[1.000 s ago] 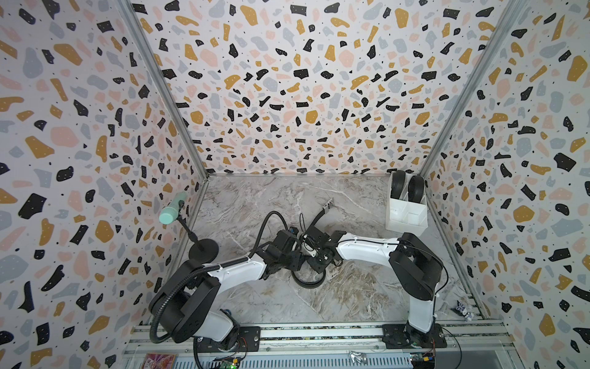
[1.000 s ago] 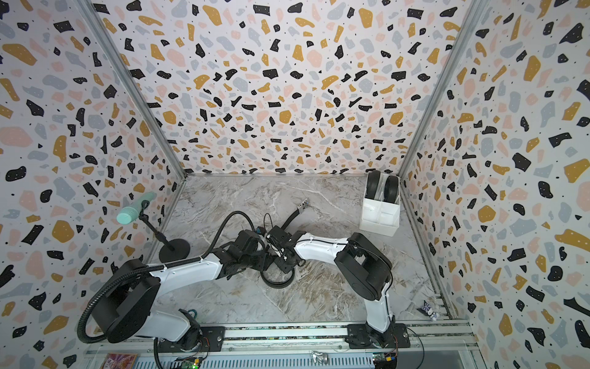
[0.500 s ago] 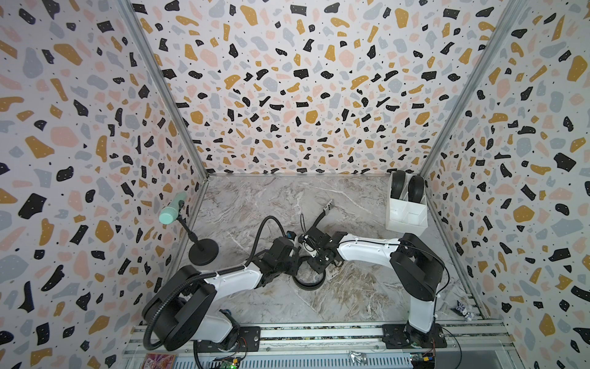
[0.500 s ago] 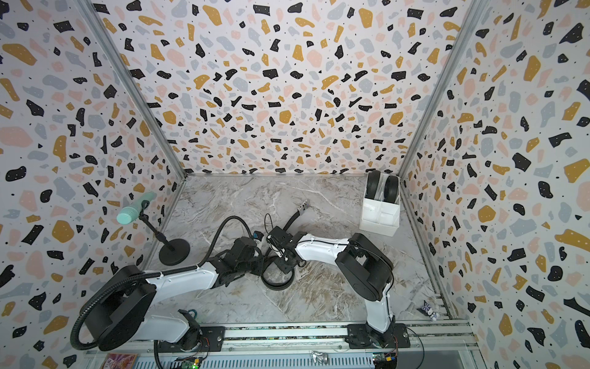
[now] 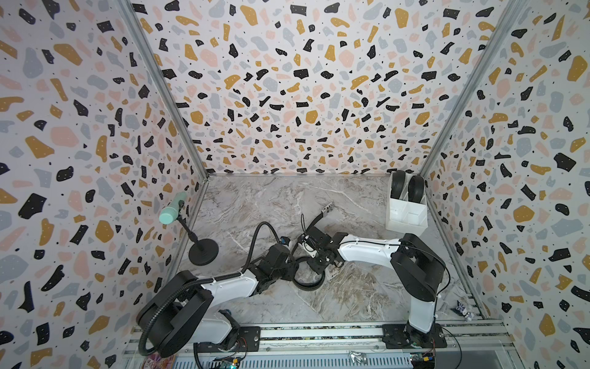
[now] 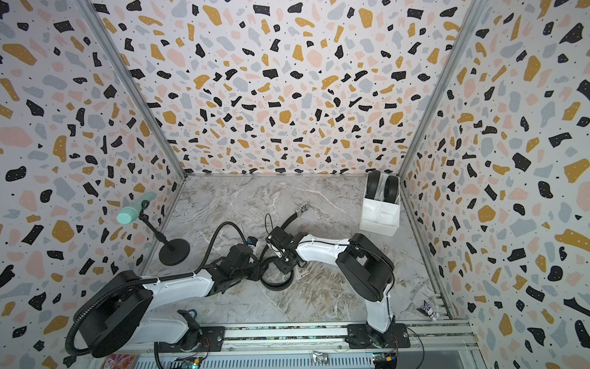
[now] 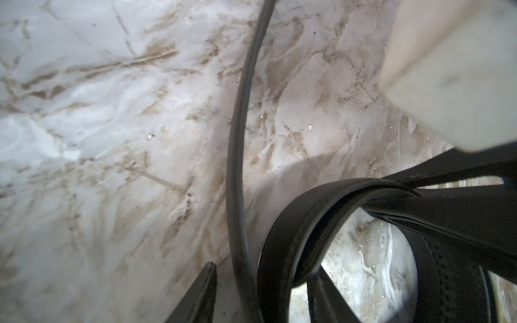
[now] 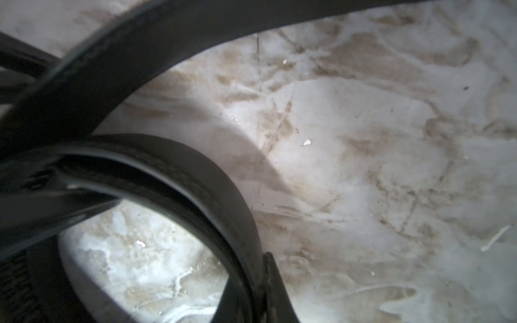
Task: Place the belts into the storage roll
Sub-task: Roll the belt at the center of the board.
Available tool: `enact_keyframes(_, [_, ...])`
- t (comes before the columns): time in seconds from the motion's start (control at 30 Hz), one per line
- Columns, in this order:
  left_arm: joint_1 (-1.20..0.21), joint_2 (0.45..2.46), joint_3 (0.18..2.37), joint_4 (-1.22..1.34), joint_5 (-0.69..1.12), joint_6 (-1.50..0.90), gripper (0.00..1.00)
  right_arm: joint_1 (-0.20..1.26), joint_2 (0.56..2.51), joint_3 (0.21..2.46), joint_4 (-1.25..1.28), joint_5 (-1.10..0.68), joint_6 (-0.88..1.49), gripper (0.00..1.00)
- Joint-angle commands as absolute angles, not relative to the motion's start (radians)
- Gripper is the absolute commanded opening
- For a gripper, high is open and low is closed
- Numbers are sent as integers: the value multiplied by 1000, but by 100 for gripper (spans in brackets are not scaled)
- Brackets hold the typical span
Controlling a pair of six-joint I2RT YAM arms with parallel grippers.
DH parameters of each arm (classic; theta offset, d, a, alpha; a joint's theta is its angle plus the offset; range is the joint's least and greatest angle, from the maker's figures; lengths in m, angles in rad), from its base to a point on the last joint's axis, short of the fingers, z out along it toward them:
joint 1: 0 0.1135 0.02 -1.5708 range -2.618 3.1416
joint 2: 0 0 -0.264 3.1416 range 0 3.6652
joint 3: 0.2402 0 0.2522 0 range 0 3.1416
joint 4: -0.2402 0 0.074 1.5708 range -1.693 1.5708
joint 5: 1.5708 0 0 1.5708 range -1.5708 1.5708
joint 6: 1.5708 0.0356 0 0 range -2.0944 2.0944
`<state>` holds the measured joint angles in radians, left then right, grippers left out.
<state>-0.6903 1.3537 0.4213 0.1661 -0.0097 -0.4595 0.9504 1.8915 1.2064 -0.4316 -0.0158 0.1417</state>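
Coiling the last belt (image 5: 308,286) looks to be the step you are in. Two stored belts (image 5: 407,188) stand rolled in the back cells of the box (image 5: 405,223), which sits in the far right corner of the bench (image 5: 351,306). Its front cells look empty in both top views.

The belt lies mid-bench, well apart from the box. Part of it is wound into a loose ring standing on edge, and its tail runs toward the back edge to the silver buckle (image 5: 328,208), which lies flat on the bench.

Your right gripper (image 5: 319,260) is pressed together on the ring's wall; in its wrist view one finger (image 8: 272,282) lies tight against the outside of the band. Your left gripper (image 5: 293,267) is spread. Its wrist view shows the jaws astride the ring's wall, with one finger (image 7: 201,293) outside and clear of it and the other inside the ring. The belt's own tail, seen edge-on, also runs between those jaws, just beside the ring's wall.

Next, I judge, you need the left jaws to close on the ring's wall and the tail together. Then feed the tail round until the ring is tight enough for a cell. The band looks springy, so expect the ring to open out if either grip slips. The carry to the box makes sense only once the buckle end is wound in.
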Motion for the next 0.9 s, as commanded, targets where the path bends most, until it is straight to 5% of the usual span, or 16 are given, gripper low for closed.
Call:
enact_keyframes(0.0, [-695, 1379, 432, 223, 11, -418, 47, 971, 1921, 1196, -414, -98, 165, 0])
enact_keyframes(0.27, [-701, 1400, 422, 340, 40, -417, 34, 971, 1932, 1202, -415, -107, 161, 0])
enact_keyframes(0.63, [-715, 1468, 442, 372, 60, -390, 0, 971, 1945, 1204, -417, -110, 161, 0])
enact_keyframes(0.73, [-723, 1462, 445, 344, 16, -376, 0, 970, 1945, 1204, -423, -109, 163, 1])
enact_keyframes(0.87, [-733, 1442, 457, 288, -65, -352, 0, 933, 1897, 1214, -474, -132, 165, 36])
